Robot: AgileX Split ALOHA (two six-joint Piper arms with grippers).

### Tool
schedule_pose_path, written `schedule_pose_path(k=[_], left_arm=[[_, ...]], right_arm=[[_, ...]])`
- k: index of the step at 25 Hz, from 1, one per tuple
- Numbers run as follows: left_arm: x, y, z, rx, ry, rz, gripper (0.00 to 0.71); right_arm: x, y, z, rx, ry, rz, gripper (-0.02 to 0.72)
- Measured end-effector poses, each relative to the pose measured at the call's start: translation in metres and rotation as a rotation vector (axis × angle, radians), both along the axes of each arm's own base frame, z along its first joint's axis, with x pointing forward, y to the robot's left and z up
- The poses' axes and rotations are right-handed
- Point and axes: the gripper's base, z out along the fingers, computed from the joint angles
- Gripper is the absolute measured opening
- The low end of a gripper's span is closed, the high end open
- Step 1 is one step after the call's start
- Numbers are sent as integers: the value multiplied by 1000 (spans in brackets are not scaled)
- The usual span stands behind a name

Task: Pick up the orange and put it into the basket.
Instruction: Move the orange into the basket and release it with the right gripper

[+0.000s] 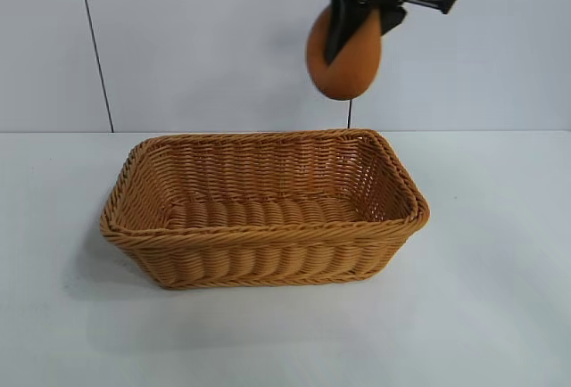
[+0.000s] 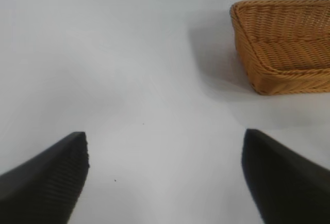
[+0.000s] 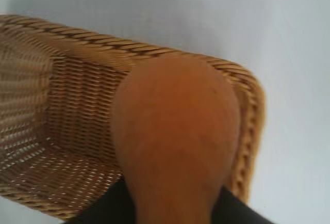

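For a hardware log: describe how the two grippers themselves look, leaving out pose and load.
The right gripper is black throughout, with tapering black fingers under an angular black crossbar. The left gripper has two broad matte black wedge-shaped fingers with finely ribbed faces. No cables, labels or markings show.

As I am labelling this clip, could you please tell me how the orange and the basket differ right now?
The orange is small, rounded and rough-skinned, while the basket is a far larger woven rectangle with flaring sides. The orange hangs in the air, clamped in the right gripper, above the basket's far right end; the basket rests on the table. The basket holds nothing yet. Both are warm orange-brown.
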Motion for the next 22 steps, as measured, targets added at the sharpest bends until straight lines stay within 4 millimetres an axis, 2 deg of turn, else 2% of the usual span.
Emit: schedule_pose_path(k=[3,6,13,16,19,21,22], left_arm=[[0,0,0,0,0,0,582],[0,0,0,0,0,0,582],[0,0,0,0,0,0,582],[0,0,0,0,0,0,582],[0,0,0,0,0,0,582],[0,0,0,0,0,0,582],[0,0,0,0,0,0,582]], right_arm=[[-11,28,-2,1,-47,63,85],[-13,40,-13,-28,-48,86,85],[0,48,-72,-108,49,81,85],[6,52,-111,-139,107,80,85],[8,55,-140,-154,157,78,85],[7,57,-147,-146,180,74,96],[7,57,-147,-140,184,73,126]])
